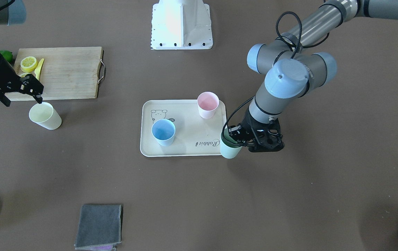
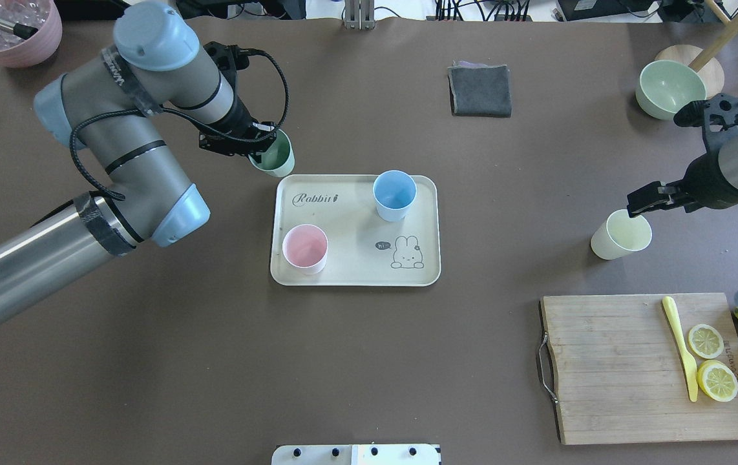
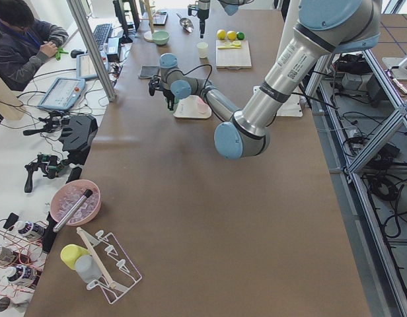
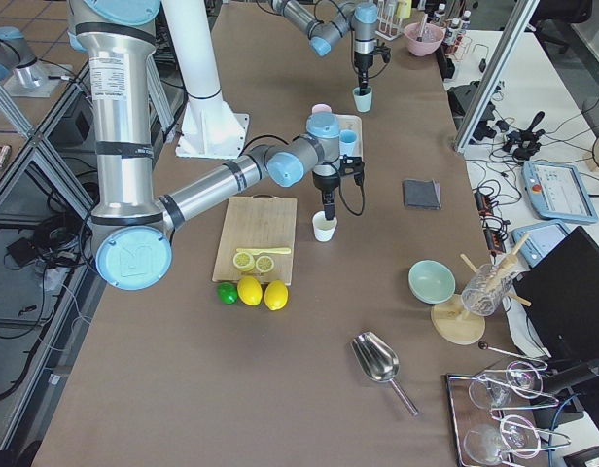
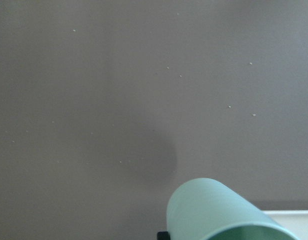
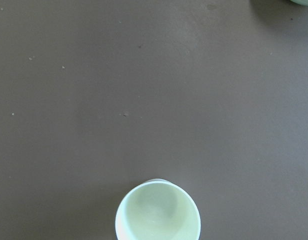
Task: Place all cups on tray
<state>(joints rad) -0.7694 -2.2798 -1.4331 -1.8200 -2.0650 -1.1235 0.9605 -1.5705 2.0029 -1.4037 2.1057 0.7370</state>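
Brown matting covers the long bench (image 2: 369,361), which stands inside an aluminium frame; an operator (image 3: 22,36) sits at a side desk. Four cups are in view. Two of them, the pink cup (image 2: 305,248) and the blue cup (image 2: 394,194), stand upright on the cream tray (image 2: 349,232). The left claw (image 2: 258,145) pinches the mint cup (image 2: 273,157) by its rim, just beside the tray's corner. The yellow cup (image 2: 621,236) stands on the bench well apart from the tray, with the right claw (image 2: 632,208) at its rim; whether that claw is spread or pressed together cannot be told. One cutting board (image 2: 608,374) carries two lemon slices (image 2: 705,341) and one yellow knife (image 2: 680,349). One grey cloth (image 2: 480,90) lies folded.
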